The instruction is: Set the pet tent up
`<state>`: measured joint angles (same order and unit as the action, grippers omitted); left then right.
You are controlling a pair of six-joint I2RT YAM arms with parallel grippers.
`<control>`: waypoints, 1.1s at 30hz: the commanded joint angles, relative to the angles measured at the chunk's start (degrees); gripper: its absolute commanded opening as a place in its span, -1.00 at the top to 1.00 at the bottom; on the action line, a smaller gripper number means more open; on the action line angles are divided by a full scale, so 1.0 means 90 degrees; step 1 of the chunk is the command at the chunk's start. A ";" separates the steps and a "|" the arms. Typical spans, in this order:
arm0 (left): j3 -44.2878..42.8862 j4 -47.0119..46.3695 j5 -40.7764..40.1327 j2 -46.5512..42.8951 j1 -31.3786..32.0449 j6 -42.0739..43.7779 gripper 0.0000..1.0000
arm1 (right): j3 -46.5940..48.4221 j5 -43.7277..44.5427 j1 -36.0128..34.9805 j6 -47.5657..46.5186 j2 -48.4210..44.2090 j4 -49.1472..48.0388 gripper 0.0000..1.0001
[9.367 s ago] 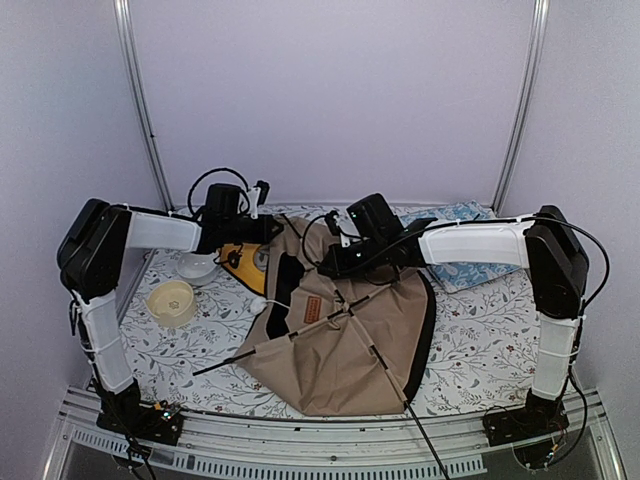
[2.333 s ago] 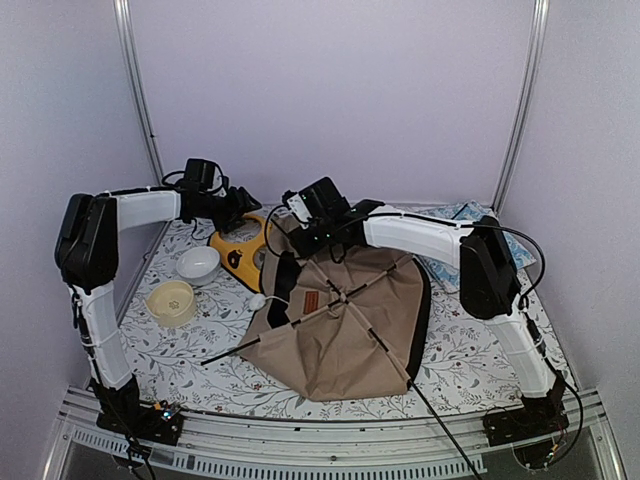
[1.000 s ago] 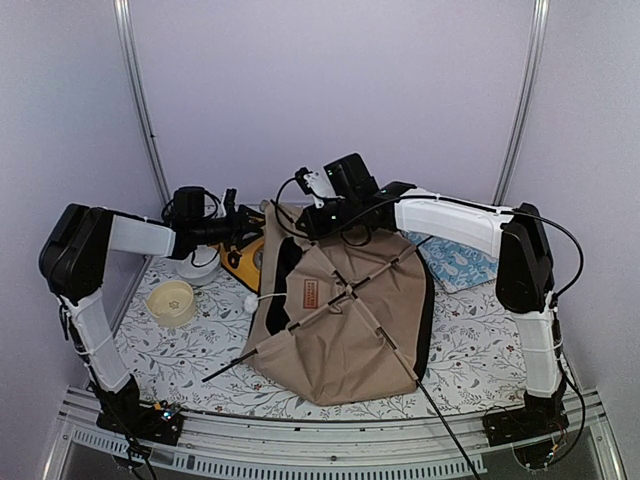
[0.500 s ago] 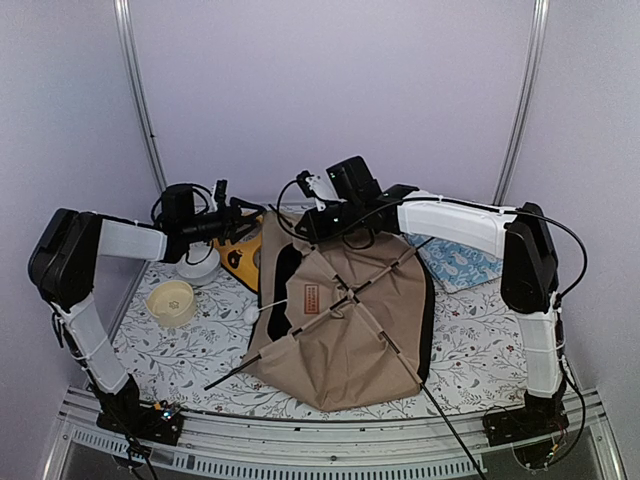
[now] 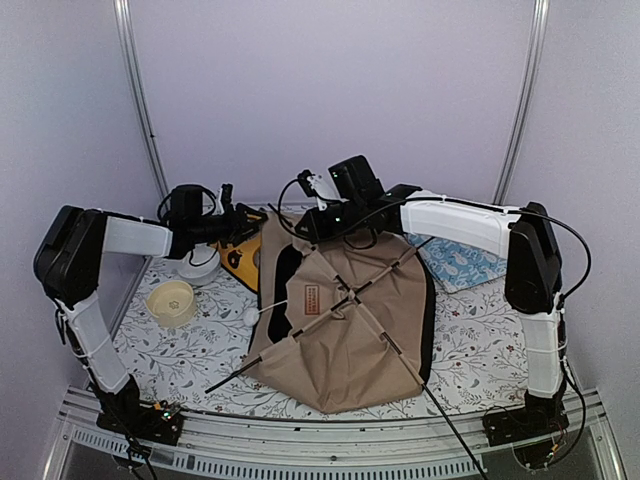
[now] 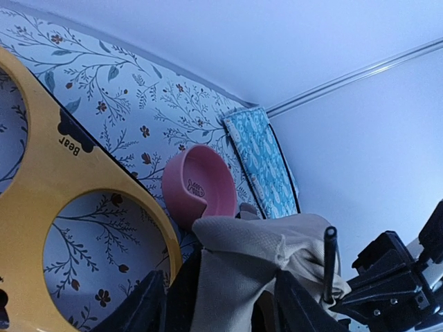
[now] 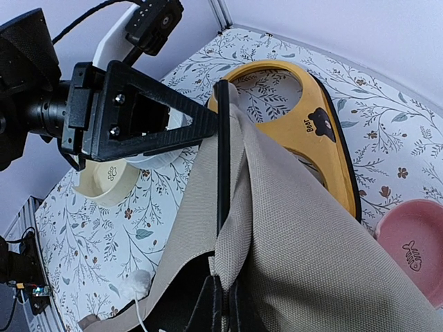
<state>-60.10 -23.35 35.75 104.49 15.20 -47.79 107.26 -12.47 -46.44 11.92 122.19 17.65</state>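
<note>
1. The tan canvas pet tent with black crossing poles [image 5: 345, 330] sits half-raised at the middle of the floral surface [image 5: 480, 335].
2. The right tool [image 7: 223, 304] pinches pole and fabric at the tent's far peak.
3. The left tool [image 6: 221, 304], half-wide, straddles that peak. The step looks like raising it, so next it should clamp, then both lift.

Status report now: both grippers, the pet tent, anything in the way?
Right gripper shut on pet tent, raised edge. Left gripper open, fingers astride same edge. Yellow feeder lies right beside it.

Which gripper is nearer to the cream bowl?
Left. The left gripper is beyond the cream bowl, above the yellow feeder; the right gripper, pinching the top of the pet tent, is farther right.
</note>
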 commanded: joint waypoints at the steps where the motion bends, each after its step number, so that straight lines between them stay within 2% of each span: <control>1: -0.0216 -0.0483 0.0482 0.0342 0.0030 0.0100 -0.06 | -0.0014 -0.0117 -0.0014 0.0072 -0.0366 -0.0203 1.00; 4: -0.0273 -0.0655 0.0566 0.0435 0.0056 0.0061 0.01 | -0.0023 -0.0118 -0.0007 0.0072 -0.0354 -0.0203 1.00; 7: -0.0324 -0.0731 0.0627 0.0488 0.0056 0.0065 0.26 | -0.0024 -0.0123 -0.0024 0.0081 -0.0363 -0.0203 1.00; 13: -0.0498 -0.0974 0.0753 0.0509 0.0066 0.0178 0.53 | -0.0050 -0.0157 -0.0019 0.0079 -0.0344 -0.0175 1.00; 20: -0.0708 -0.0690 0.0668 0.0468 0.0083 0.0581 1.00 | -0.0063 -0.0147 -0.0017 0.0079 -0.0366 -0.0147 1.00; 33: -0.0736 0.0458 -0.0316 -0.0002 0.0307 0.2498 1.00 | -0.0219 -0.0022 -0.0013 0.0111 -0.0471 -0.0167 1.00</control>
<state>-65.80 -21.82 36.75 107.87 16.71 -32.80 105.75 -12.53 -46.48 12.29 121.56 17.50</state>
